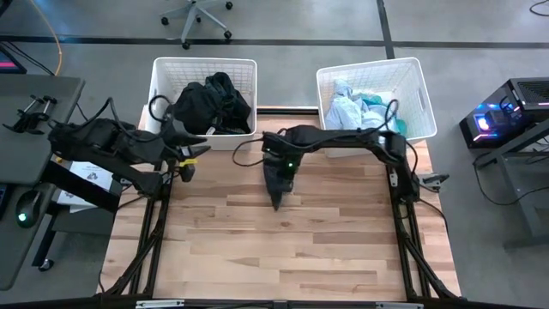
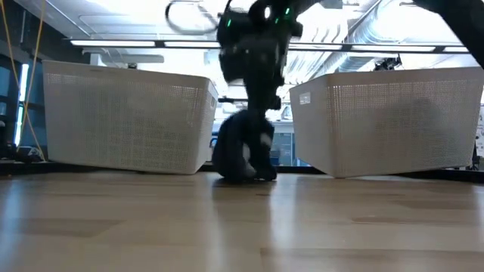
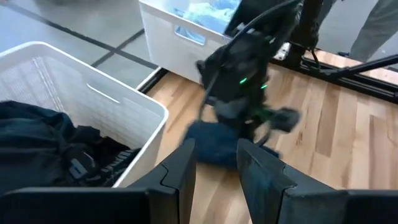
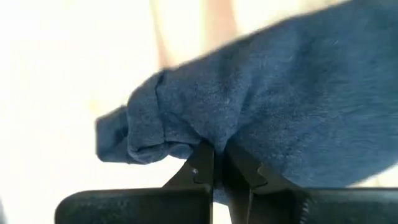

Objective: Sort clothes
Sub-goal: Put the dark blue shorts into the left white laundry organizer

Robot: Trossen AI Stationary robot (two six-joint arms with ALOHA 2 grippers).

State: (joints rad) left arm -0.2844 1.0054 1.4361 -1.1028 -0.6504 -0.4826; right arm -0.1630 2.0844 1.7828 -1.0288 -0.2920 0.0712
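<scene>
Right wrist view: navy soft fabric garment (image 4: 273,106) hanging over the wooden table (image 1: 257,249) near its far edge, between the baskets. Right gripper (image 4: 217,165) directly above it, fingers pinched closed on a fold. Left gripper (image 3: 214,165) partly open, empty, near the far-left corner.

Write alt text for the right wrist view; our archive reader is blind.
The right gripper has its two dark fingers shut on a fold of a dark blue, soft fabric garment, which fills most of the picture above a pale, washed-out surface.
</scene>
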